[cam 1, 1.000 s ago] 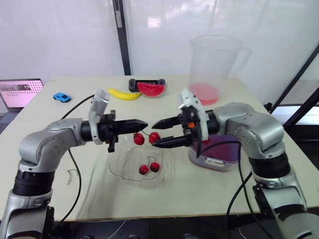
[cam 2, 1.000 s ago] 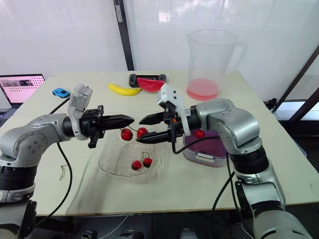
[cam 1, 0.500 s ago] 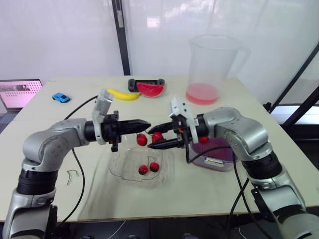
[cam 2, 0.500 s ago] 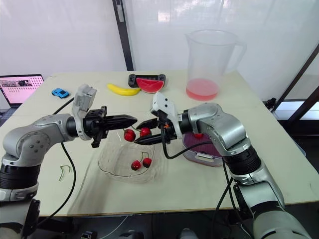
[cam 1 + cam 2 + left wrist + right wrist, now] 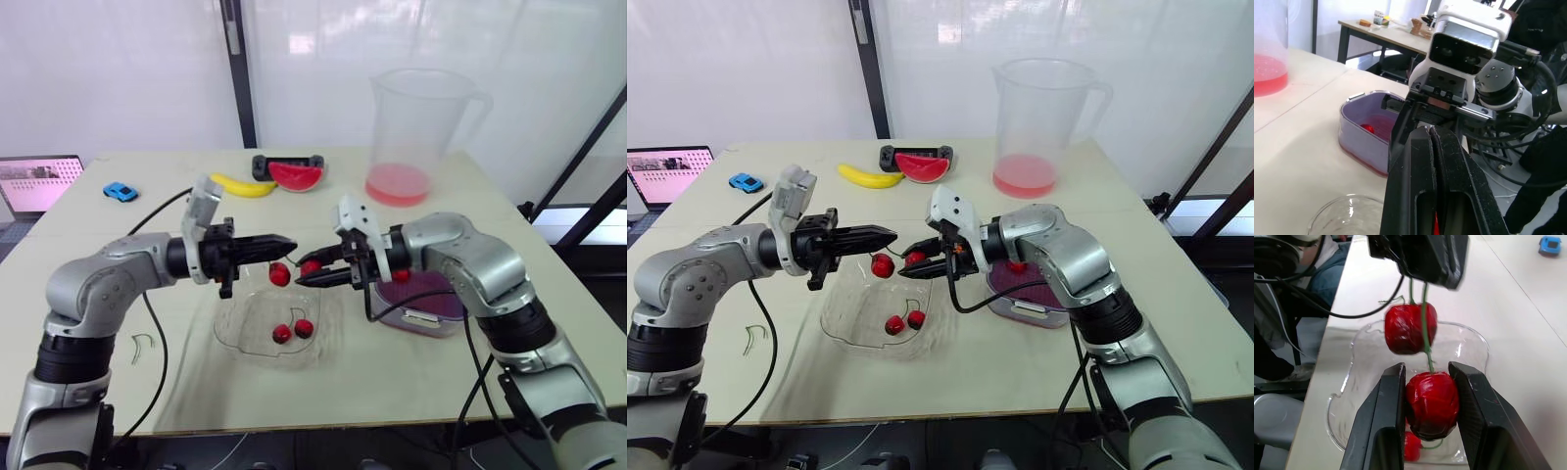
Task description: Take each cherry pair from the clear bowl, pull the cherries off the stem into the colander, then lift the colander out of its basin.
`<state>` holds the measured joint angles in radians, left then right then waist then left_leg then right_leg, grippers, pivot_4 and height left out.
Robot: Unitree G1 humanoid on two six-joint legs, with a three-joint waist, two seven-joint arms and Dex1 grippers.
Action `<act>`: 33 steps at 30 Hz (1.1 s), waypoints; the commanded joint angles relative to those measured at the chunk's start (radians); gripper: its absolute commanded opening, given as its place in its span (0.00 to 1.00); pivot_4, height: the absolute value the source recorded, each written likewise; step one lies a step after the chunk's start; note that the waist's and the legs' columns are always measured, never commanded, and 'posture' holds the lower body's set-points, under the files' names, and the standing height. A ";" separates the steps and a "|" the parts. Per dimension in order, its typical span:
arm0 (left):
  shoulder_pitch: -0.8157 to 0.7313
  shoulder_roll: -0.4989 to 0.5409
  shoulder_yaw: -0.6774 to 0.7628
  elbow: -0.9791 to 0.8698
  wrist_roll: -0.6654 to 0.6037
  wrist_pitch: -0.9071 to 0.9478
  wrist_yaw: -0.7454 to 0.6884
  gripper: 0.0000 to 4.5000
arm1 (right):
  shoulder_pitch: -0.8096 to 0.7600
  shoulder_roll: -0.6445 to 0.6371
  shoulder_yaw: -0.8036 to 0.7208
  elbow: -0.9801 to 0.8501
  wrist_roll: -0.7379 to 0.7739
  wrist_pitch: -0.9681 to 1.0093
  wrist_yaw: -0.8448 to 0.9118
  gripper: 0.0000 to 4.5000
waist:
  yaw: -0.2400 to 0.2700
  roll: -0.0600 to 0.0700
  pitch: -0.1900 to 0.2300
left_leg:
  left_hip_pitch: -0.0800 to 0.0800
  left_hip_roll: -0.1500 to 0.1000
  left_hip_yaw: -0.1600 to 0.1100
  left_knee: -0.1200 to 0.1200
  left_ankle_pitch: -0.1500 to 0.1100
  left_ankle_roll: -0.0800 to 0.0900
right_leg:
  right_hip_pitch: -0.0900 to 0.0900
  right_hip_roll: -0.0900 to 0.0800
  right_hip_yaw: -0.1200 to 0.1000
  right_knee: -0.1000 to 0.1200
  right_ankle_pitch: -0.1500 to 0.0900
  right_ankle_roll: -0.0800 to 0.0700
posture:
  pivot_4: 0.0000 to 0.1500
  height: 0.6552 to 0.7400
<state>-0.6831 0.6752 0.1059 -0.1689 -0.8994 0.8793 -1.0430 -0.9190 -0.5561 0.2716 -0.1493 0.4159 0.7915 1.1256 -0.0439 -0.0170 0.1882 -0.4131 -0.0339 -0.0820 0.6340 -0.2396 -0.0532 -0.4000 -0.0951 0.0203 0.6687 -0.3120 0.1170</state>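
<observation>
Above the clear bowl [image 5: 245, 338] my left gripper [image 5: 291, 242] is shut on the green stem of a cherry pair. One red cherry [image 5: 279, 275] hangs free under it. My right gripper [image 5: 306, 271] faces it from the right and is shut on the other cherry [image 5: 1432, 404], whose stem runs up to the left fingers [image 5: 1435, 259]. Another cherry pair [image 5: 292, 331] lies in the bowl. The purple colander in its basin [image 5: 443, 305] sits under the right forearm, with one cherry [image 5: 1367, 128] inside.
A large clear pitcher [image 5: 421, 117] with pink liquid stands at the back right. A banana [image 5: 243, 184], a watermelon slice [image 5: 296, 174] and a blue toy car [image 5: 120, 191] lie at the back. A laptop [image 5: 39, 181] sits far left. A bare stem [image 5: 145, 343] lies front left.
My right gripper moved left to the hanging pair and shut on one cherry. The left gripper shifted slightly right, still holding the stem.
</observation>
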 commanded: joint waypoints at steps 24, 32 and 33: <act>0.034 -0.002 0.062 -0.028 -0.004 -0.068 0.027 0.00 | 0.127 -0.492 -0.104 0.307 -0.168 -0.199 0.156 0.32 | -0.002 0.000 0.000 | 0.000 -0.001 0.002 0.000 -0.001 0.002 | 0.001 -0.001 0.001 -0.001 0.000 0.000 | 1.00 1.00; 0.027 -0.016 0.057 -0.034 -0.007 -0.078 0.039 0.00 | 0.131 -0.449 -0.092 0.389 -0.230 -0.240 0.150 0.68 | 0.005 0.000 0.000 | 0.000 -0.001 0.002 0.001 0.000 0.000 | 0.001 -0.002 0.001 -0.002 0.000 0.000 | 1.00 1.00; 0.027 -0.016 0.058 -0.034 -0.007 -0.079 0.041 0.00 | 0.124 -0.454 -0.101 0.382 -0.225 -0.231 0.156 0.78 | 0.005 0.000 0.000 | 0.000 -0.001 0.002 0.001 0.000 0.000 | 0.001 -0.002 0.001 -0.002 0.000 0.000 | 1.00 1.00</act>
<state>-0.6415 0.6554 0.1373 -0.1715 -0.8962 0.8178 -1.0012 -0.7656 -0.9916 0.2189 0.2482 0.1872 0.5594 1.2730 -0.0390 -0.0168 0.1886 -0.4131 -0.0350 -0.0804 0.6348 -0.2399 -0.0528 -0.3989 -0.0968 0.0210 0.6671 -0.3121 0.1174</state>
